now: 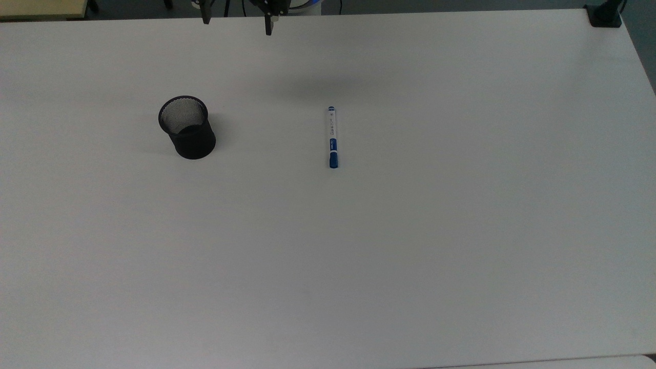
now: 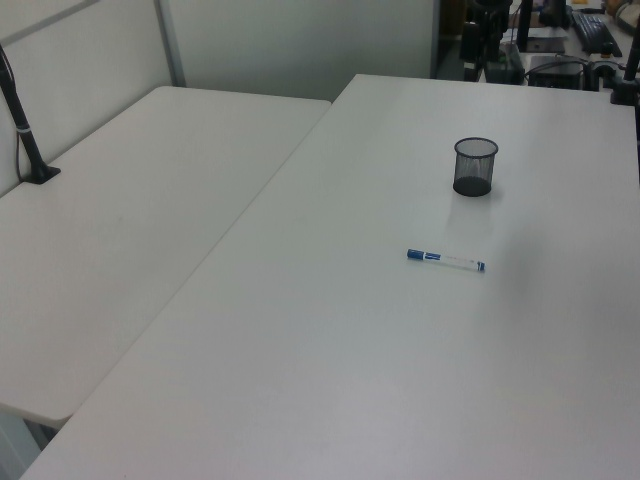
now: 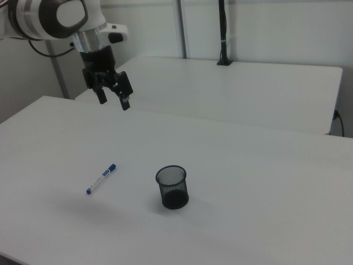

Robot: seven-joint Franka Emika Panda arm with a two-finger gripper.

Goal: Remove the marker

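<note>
The marker (image 1: 332,137) lies flat on the white table, blue cap toward the top view's bottom; it also shows as marker (image 2: 446,261) and marker (image 3: 101,178). A black mesh cup (image 1: 186,127) stands upright to the top view's left of it, also cup (image 2: 475,166) and cup (image 3: 172,186). My gripper (image 3: 113,101) hangs high above the table with its fingers spread and nothing between them. In the top view the gripper (image 1: 237,25) pokes in at the upper edge, far from the marker.
A second white table (image 2: 120,210) adjoins on the left view's left. A black clamp post (image 1: 605,14) sits at the top view's upper right corner. Another post (image 3: 222,33) stands on the far table.
</note>
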